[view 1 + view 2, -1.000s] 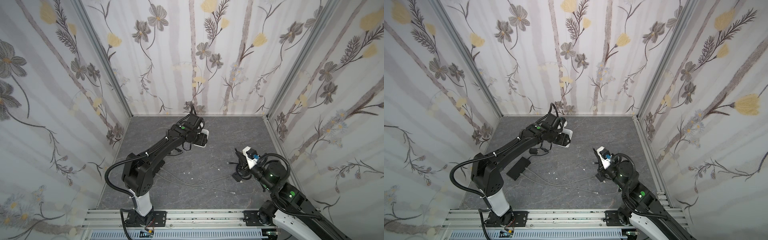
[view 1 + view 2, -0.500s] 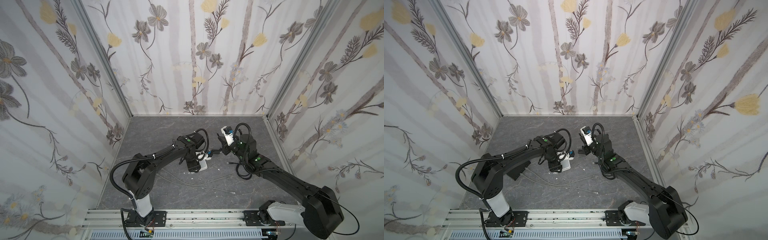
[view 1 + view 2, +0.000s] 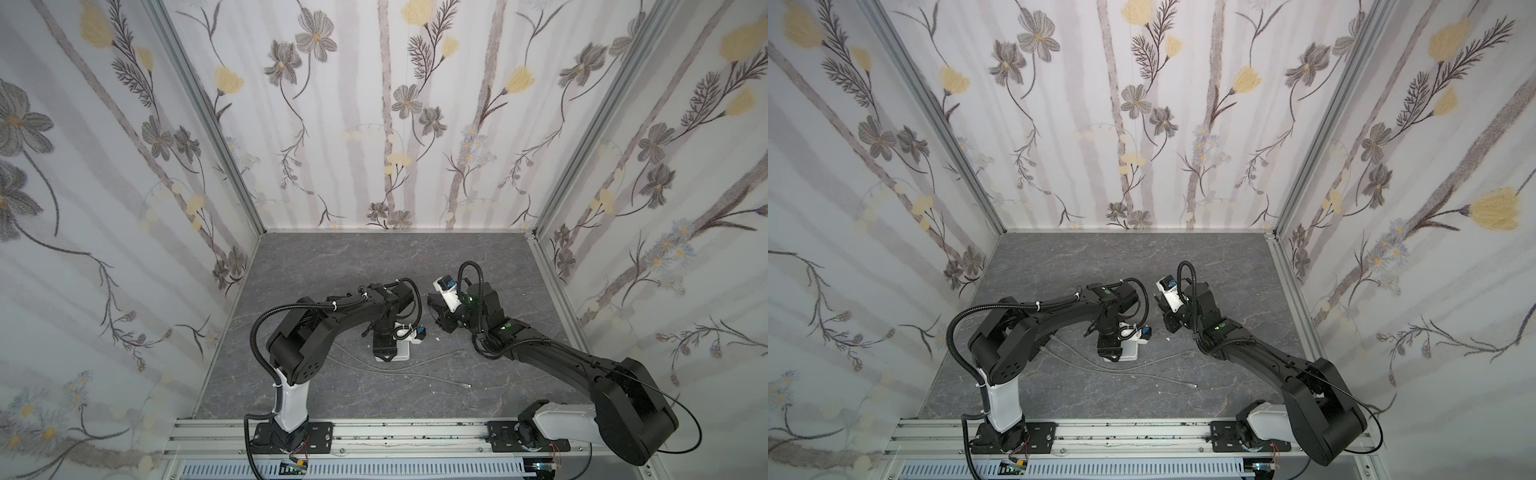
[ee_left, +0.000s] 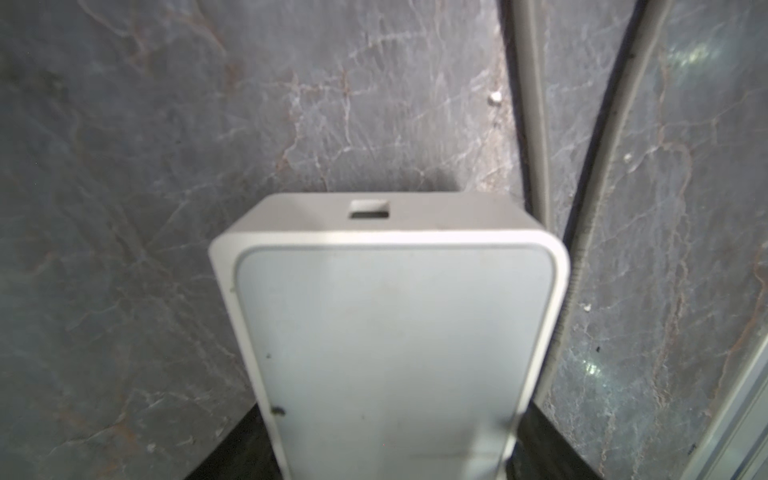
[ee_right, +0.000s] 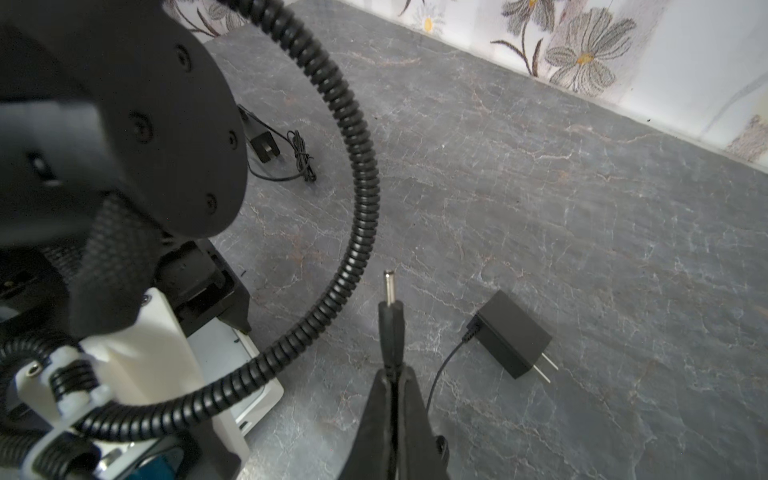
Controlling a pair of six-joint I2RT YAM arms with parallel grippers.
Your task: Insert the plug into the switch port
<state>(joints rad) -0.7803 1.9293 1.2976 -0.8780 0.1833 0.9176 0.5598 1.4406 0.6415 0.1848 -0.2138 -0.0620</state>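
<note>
Nearest to the front rail (image 3: 374, 434), thin grey cables (image 3: 419, 375) lie loose on the grey marbled worktop (image 3: 332, 266). Just behind them, in both top views, is the white box (image 3: 402, 353). The left fingers (image 4: 235, 451) stand partly open on both sides of it and hold the box between them. Whether the box rests flat on the worktop or is a little lifted, I cannot tell. The switch port (image 4: 369, 210) is a small rectangular hole in the thin end face of the box, at the end away from the fingers, and it is unfilled.

A little further back and to the right, the right fingers (image 5: 409, 399) are pressed fully together on the black body of the plug (image 5: 390, 328). Its metal tip points away from them, free in the air and apart from the box. Beyond the plug a black power adapter (image 5: 513, 334) lies on the worktop with its two prongs showing. Further still, a second adapter (image 5: 266, 145) lies beside a bundled cord. Behind everything stands the flowered wall (image 5: 582, 62).
</note>
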